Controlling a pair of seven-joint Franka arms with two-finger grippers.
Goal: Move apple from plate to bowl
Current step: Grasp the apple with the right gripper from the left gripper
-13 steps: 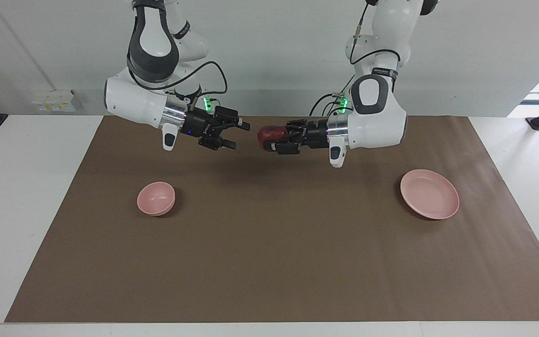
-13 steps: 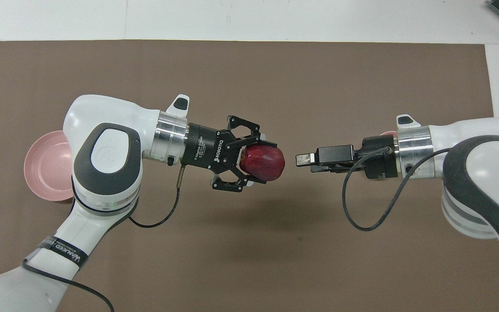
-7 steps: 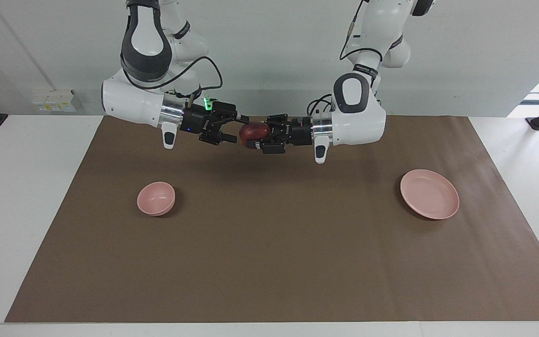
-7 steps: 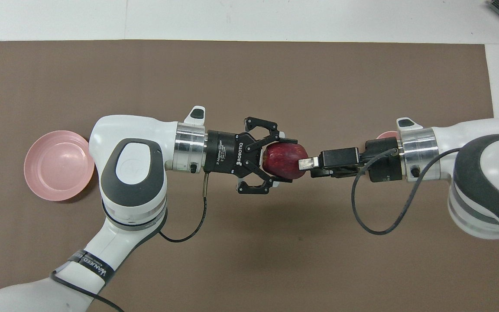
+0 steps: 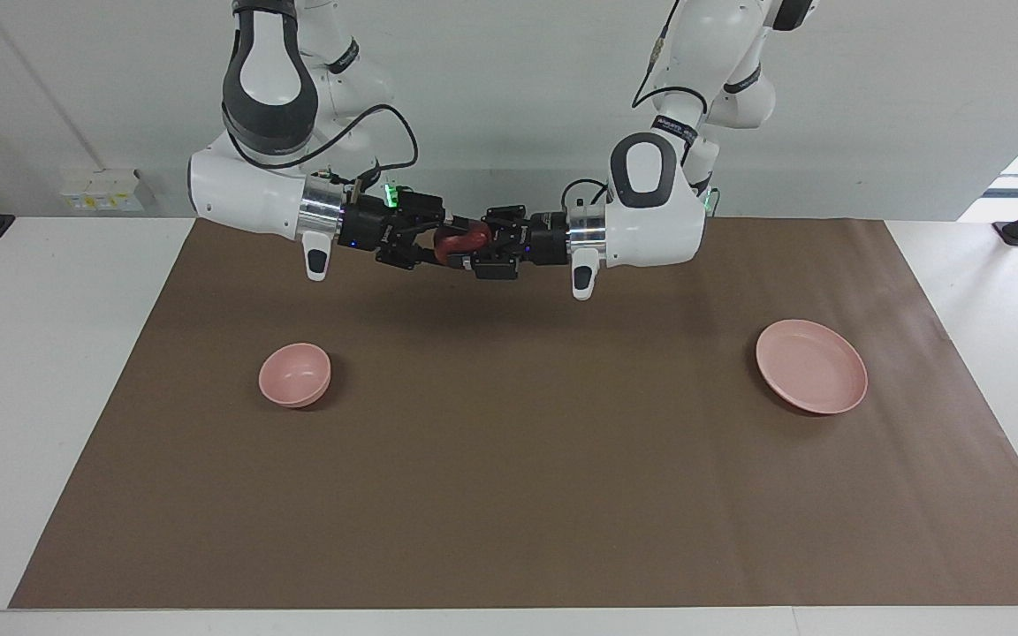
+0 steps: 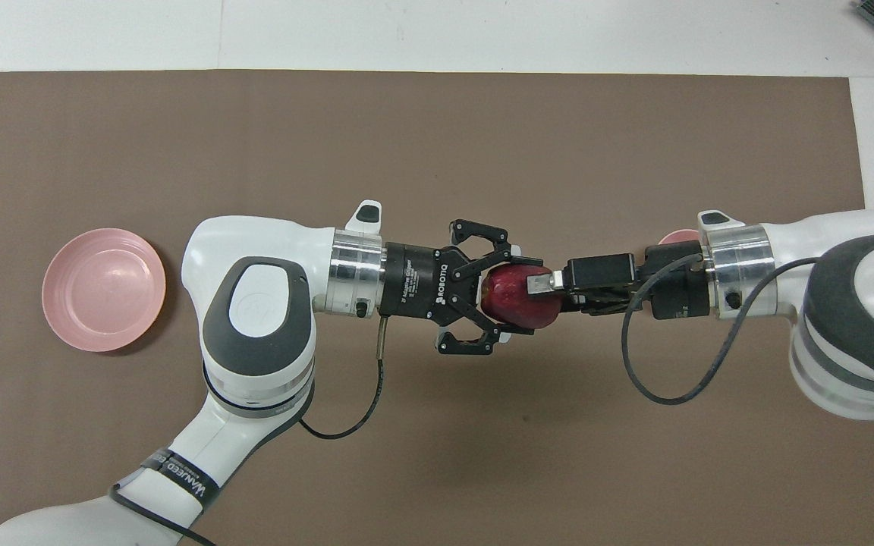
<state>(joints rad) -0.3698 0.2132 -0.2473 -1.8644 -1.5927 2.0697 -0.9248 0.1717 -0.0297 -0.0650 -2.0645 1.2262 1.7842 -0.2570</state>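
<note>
Red apple clamped by left gripper, midair.

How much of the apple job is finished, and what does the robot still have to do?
Done: the apple is off the plate, which sits bare. In hand: the left claw is shut on the apple, up over the brown mat, and the open right claw has its fingers around the apple, a handover midway. Left: the right claw must close, the left let go, then the apple goes into the bowl.

Left gripper jaws clamped, right gripper jaws spread, both arms level, tip to tip.
</note>
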